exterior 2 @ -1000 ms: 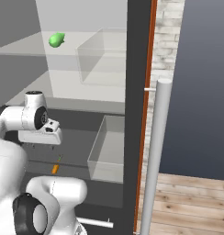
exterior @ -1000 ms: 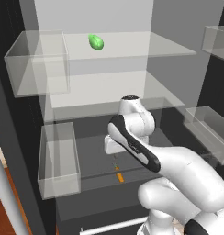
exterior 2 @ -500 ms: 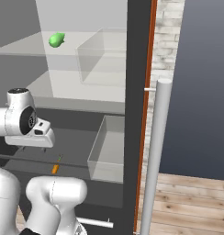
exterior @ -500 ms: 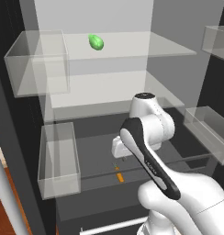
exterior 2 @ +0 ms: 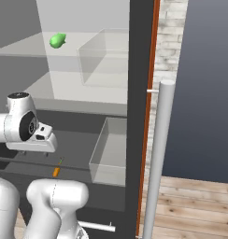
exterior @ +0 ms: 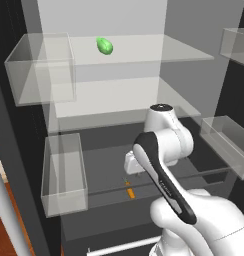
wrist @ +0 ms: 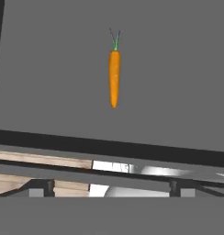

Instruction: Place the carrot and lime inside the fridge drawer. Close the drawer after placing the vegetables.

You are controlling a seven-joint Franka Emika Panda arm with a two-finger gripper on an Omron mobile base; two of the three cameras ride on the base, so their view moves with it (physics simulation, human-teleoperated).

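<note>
Claw is hanging with its jaws spread wide apart, gripping nothing, over the dark fridge drawer. Carrot is lying flat on the drawer floor just ahead of the fingertips in the hand view, clear of both, leafy tip pointing away from the claw. From the left base camera the carrot is sitting just below the claw; from the right base camera the carrot is showing just below and to the right of the claw. Bright green oval thing is resting on the glass shelf well above the claw. Clear bins are hanging off to either side.
</note>
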